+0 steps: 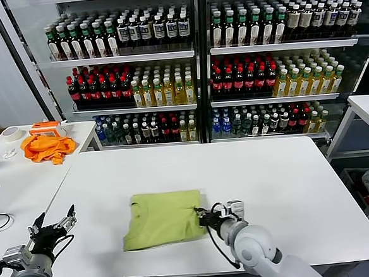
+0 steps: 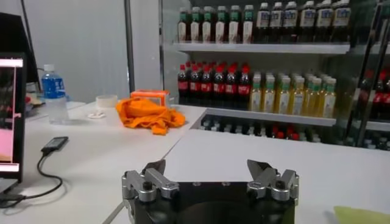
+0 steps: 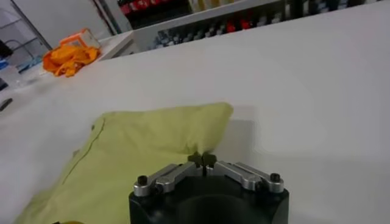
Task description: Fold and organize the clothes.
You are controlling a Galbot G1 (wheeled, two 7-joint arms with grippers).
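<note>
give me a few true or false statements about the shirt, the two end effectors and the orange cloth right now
1. The right end effector is shut on the right edge of the yellow-green T-shirt. True.
2. The left end effector grips the shirt's left edge. False: it is open and hangs over the table's front left corner, apart from the shirt.
3. The T-shirt lies spread out flat with both sleeves showing. False: it is folded into a compact rectangle.
4. The orange cloth lies on a separate side table to the robot's left. True.
5. The orange cloth lies on top of the T-shirt. False: they are on different tables.
</note>
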